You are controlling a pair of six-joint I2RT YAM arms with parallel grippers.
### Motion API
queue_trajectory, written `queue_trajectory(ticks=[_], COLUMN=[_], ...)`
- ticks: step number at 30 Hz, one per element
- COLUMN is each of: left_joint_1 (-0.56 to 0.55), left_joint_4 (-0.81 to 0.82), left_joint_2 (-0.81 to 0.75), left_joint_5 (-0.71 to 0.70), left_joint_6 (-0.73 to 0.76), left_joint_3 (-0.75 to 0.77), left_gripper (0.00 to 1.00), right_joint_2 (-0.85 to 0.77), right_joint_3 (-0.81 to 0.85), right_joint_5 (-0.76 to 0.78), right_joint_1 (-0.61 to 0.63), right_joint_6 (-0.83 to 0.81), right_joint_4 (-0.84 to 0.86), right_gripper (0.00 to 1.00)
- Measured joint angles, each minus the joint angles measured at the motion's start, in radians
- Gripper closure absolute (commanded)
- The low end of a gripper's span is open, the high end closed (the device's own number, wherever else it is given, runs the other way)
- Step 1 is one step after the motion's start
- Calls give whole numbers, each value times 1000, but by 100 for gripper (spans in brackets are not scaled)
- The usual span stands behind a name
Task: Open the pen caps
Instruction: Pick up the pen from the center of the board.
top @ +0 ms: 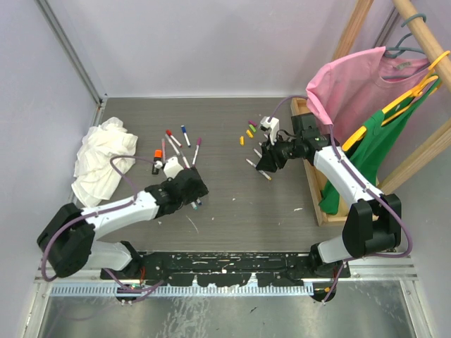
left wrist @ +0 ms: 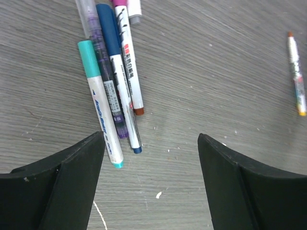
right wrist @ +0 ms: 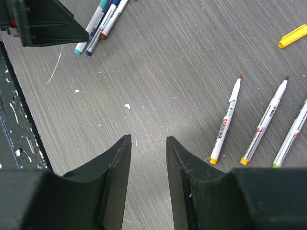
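Observation:
My left gripper point(top: 195, 189) point(left wrist: 151, 136) is open wide and empty, low over a bundle of capped pens point(left wrist: 112, 91) with a teal cap point(left wrist: 88, 57) and a blue cap point(left wrist: 106, 26). More capped pens point(top: 180, 141) lie behind it, with red, blue, pink and purple caps. My right gripper point(top: 266, 160) point(right wrist: 147, 138) is partly open and empty above bare table. Three uncapped white pens point(right wrist: 265, 122) lie to its right. Loose caps point(top: 248, 132), yellow, green, pink and orange, lie near it; one yellow cap point(right wrist: 292, 37) shows in the right wrist view.
A white cloth rag point(top: 102, 158) lies at the left. A wooden rack at the right holds a pink garment point(top: 352, 91) and a green one point(top: 366, 148). Its wooden base point(top: 313, 190) runs beside the right arm. The uncapped pens lie together.

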Motion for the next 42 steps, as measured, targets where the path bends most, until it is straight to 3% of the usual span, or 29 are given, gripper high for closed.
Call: queue_trajectory(ticks=[9, 22, 42], left_joint_1=[-11, -11, 33], left_joint_4=[-159, -244, -200], left_joint_2=[197, 174, 205], left_joint_5=[-61, -167, -158], left_joint_6=[-23, -63, -61], left_joint_3=[182, 140, 132], left_gripper=[28, 54, 61], right_joint_2=[0, 4, 6], right_joint_3=[0, 0, 0], right_joint_5=[0, 0, 0], right_joint_1=[0, 0, 0], right_joint_6=[0, -5, -8], right_joint_4=[0, -2, -7], right_gripper=[59, 59, 59])
